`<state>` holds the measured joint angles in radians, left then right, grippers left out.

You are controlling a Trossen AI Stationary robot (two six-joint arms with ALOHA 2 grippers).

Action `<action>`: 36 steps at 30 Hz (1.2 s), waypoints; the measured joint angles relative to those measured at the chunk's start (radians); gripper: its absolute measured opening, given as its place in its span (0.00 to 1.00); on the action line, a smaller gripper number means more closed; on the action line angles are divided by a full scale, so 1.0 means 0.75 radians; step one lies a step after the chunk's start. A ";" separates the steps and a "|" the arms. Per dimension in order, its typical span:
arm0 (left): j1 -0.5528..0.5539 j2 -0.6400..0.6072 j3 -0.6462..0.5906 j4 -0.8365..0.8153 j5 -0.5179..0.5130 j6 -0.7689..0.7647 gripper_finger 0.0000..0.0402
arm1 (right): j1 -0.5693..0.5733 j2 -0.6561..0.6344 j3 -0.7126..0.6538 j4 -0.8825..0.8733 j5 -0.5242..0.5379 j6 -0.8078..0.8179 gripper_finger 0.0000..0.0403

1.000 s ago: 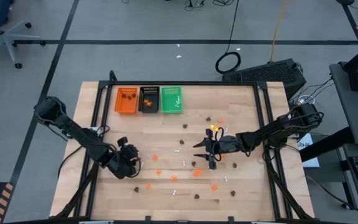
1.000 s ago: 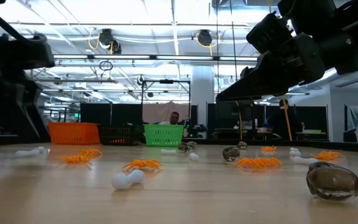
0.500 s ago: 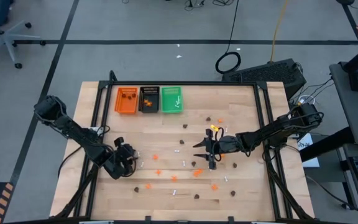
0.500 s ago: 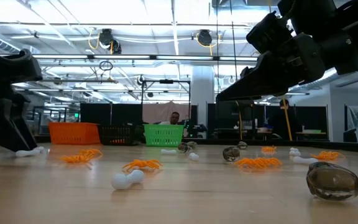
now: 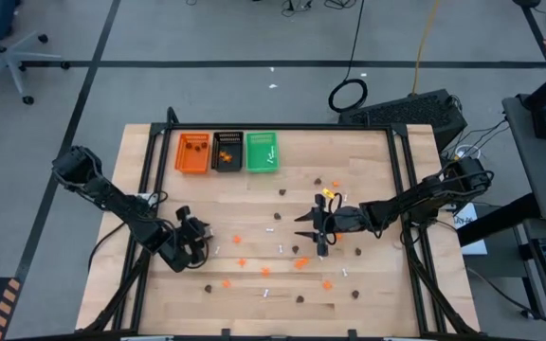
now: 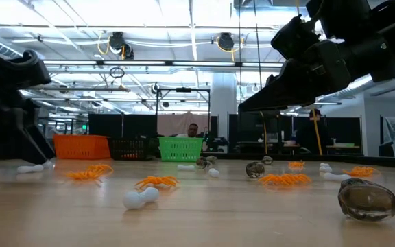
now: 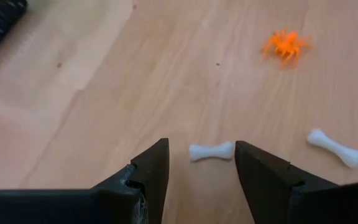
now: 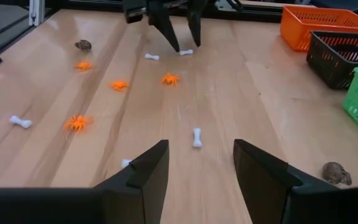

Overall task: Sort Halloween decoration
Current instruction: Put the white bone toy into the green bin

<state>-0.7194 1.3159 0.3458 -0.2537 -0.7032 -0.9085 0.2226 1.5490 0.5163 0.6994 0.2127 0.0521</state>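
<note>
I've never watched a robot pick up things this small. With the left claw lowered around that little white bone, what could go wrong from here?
The white bone lies crosswise between the open fingers of the left gripper; closing might pinch only one knobby end and flick it away. A second bone lies just beside one finger and could be nudged. The right gripper hangs open mid-table among scattered trinkets; the arms could crowd each other near the green tray.

We see orange spider trinkets [image 8: 78,122], white bone trinkets [image 8: 196,137] and dark brown blobs [image 8: 336,173] scattered flat across the wooden table [image 5: 368,161], one bone [image 7: 211,150] lying between open left end effector [image 7: 201,163] fingers.
</note>
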 joint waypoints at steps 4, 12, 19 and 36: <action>0.008 0.000 0.000 0.002 -0.067 0.000 0.45 | 0.000 0.000 0.000 0.000 0.000 0.001 0.41; 0.008 0.000 0.004 0.062 -0.107 0.038 0.45 | 0.000 0.000 -0.001 0.000 0.000 0.015 0.41; 0.007 -0.001 0.019 0.060 0.014 0.140 0.45 | 0.000 0.000 0.000 -0.001 0.000 -0.020 0.41; 0.070 -0.001 -0.018 0.032 -0.005 0.287 0.45 | 0.000 0.000 0.000 -0.001 0.000 -0.020 0.41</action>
<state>-0.6670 1.3155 0.3325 -0.2296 -0.7067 -0.6934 0.2226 1.5490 0.5163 0.6991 0.2127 0.0374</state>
